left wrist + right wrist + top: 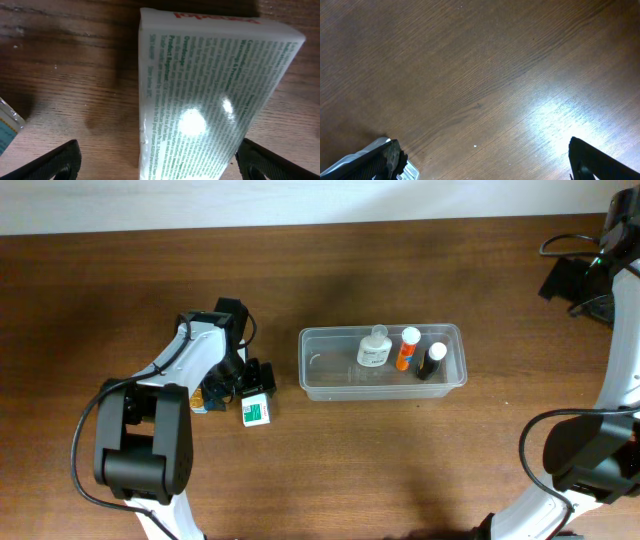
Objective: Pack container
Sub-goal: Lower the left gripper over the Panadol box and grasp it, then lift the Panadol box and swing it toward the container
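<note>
left gripper [157,164] spread, straddling box [210,90] | container [318,370] apart, to its right

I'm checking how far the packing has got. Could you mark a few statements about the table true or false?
1. The container has three bottles in it: a clear bottle, an orange bottle and a black bottle. True.
2. The box with green print is already in the container. False: it lies on the table, outside the container.
3. The left gripper is open, with the box between its fingers. True.
4. The right gripper is holding a bottle. False: it is open over bare wood and holds nothing.
</note>
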Tool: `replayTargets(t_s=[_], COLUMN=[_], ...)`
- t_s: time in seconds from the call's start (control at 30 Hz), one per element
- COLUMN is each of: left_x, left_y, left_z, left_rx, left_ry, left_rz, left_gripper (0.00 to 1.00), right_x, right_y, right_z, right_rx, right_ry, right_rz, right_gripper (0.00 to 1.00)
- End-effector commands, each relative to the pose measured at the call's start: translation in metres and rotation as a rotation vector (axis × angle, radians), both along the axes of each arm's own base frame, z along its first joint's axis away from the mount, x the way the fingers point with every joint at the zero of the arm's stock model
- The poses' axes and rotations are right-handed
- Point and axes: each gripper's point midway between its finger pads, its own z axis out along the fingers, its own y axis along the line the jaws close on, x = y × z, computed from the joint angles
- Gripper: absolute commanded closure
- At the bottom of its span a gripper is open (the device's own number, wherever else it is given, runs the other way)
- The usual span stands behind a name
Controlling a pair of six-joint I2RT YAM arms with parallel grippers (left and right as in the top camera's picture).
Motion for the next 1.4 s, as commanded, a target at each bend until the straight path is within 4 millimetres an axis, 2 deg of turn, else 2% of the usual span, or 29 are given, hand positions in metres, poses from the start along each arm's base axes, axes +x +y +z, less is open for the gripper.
replayTargets(t_s=[0.0,0.33,0.43,0.63,0.67,0.77,1.0,1.23,1.37], left_x=[0.001,0.001,0.000,0.000,0.000,0.000,0.002,0.019,0.032], left_y=[-0.003,0.005,0.005,0.005,0.005,0.005,0.005,0.001,-0.001], left_z=[-0.003,-0.010,-0.014,-0.014,-0.014,-0.014,-0.013,0.003,0.023], left_rx=[0.000,0.049,0.051,0.051,0.051,0.051,0.050,0.039,0.035], left_ry=[0.011,0.011,0.022,0.024,0.024,0.023,0.017,-0.022,-0.047], left_rz=[0.004,-0.037,-0.038,-0.038,-0.038,-0.038,-0.038,-0.062,-0.062], left_gripper=[0.01,0.02,0.07,0.11,0.19,0.25,0.48,0.50,0.50], right_x=[-0.002,-0.002,-0.002,-0.002,-0.002,-0.002,-0.002,-0.002,-0.002], right_y=[-0.001,-0.001,-0.001,-0.001,-0.001,-0.001,-0.001,-0.001,-0.001], right_z=[0.002,0.002,0.002,0.002,0.002,0.002,0.002,0.002,0.002], right_rx=[-0.004,-0.004,-0.004,-0.004,-0.004,-0.004,-0.004,-0.004,-0.004], right_ry=[-0.004,-0.004,-0.004,-0.004,-0.004,-0.004,-0.004,-0.004,-0.004], right_rz=[-0.012,-0.012,-0.012,-0.012,-0.012,-0.012,-0.012,-0.012,-0.012], right_gripper=[0.02,0.02,0.02,0.02,0.02,0.02,0.02,0.02,0.01])
